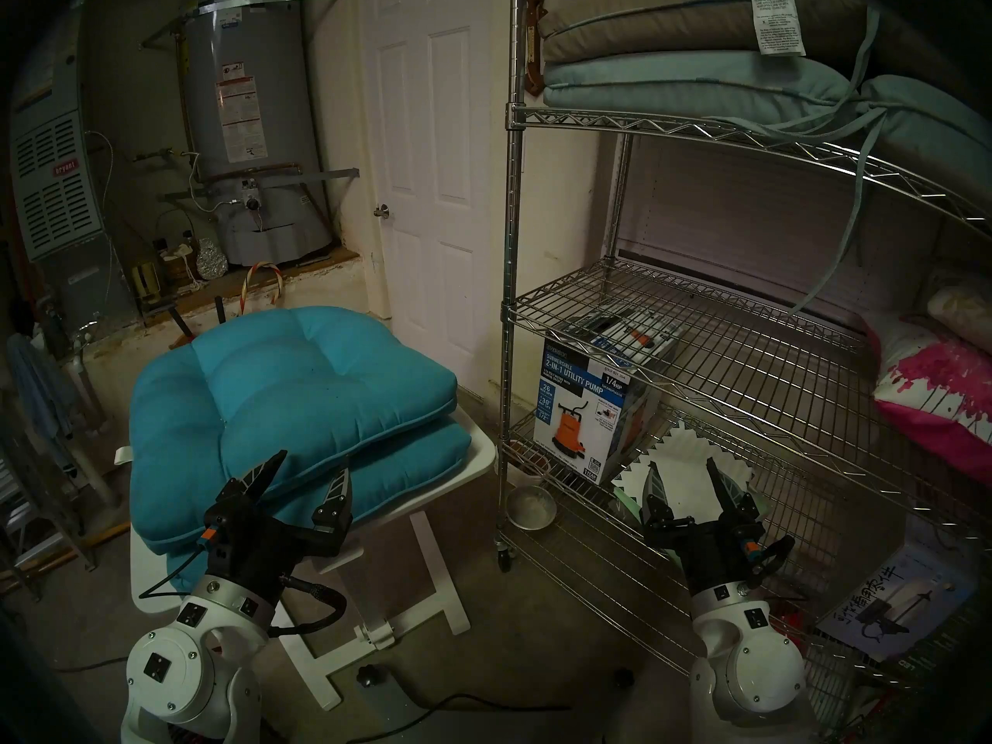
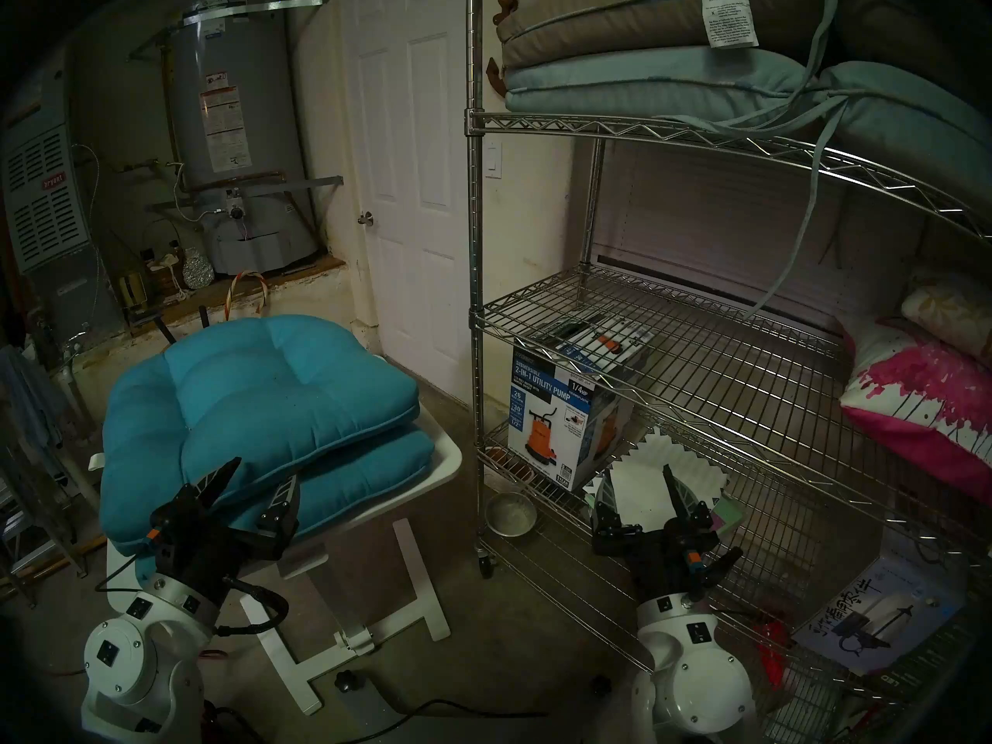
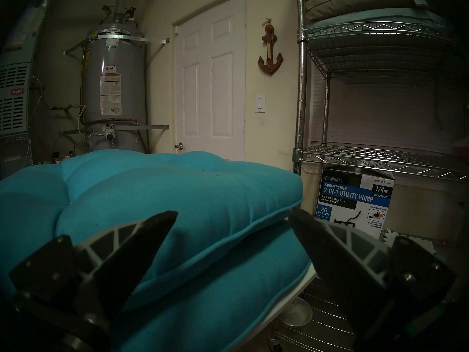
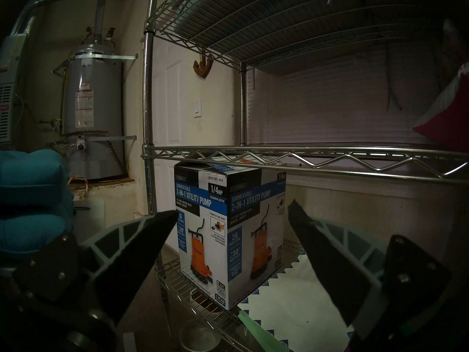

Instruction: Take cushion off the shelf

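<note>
left gripper [image 1: 303, 472]: spread wide, empty; two teal cushions [image 1: 300, 383] just ahead on white table [image 1: 478, 447]
right gripper [image 1: 684, 474]: spread wide, empty; shelf [image 1: 698, 324] ahead
stacked cushions [image 1: 671, 50]: top tier, up high

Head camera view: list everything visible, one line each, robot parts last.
Wire shelf: one, chrome, right.
Teal cushions: two, stacked on white table, left.
Shelf cushions: pale blue under grey-brown, top tier.
Pink-white pillow: one, middle tier, far right.
Pump box: one, lower tier.
Metal bowl: one, under the shelf.
Water heater: one, grey, rear left.
Door: one, white.
Left gripper: fingers open, empty.
Right gripper: fingers open, empty.
</note>
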Action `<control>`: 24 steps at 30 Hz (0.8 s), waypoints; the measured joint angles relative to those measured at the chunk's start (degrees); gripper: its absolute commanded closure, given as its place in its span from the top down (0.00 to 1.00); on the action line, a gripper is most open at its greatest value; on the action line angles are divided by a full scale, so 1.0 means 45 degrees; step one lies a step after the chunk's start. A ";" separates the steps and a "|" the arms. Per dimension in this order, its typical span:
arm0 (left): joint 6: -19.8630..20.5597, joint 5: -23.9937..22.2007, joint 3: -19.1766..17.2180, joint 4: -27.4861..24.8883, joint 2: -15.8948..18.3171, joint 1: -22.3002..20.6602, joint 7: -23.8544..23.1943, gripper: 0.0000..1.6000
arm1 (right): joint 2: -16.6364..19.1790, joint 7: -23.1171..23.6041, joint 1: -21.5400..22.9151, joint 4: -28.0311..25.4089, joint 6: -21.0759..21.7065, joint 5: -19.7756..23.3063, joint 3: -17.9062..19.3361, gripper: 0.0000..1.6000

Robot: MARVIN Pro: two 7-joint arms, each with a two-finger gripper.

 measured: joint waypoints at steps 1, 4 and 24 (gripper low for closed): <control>0.0000 0.0000 0.0000 0.0000 0.0000 0.0000 0.0000 1.00 | 0.0000 0.0000 0.0000 0.0000 0.0000 0.0000 0.0000 1.00; 0.0000 0.0000 0.0000 0.0002 0.0000 0.0000 -0.0001 1.00 | 0.0001 0.0000 0.0000 0.0003 0.0000 0.0000 0.0000 1.00; 0.0000 0.0000 -0.0002 0.0006 -0.0002 -0.0001 -0.0003 1.00 | 0.0872 0.1126 0.0192 -0.0147 0.1077 0.0243 0.0633 1.00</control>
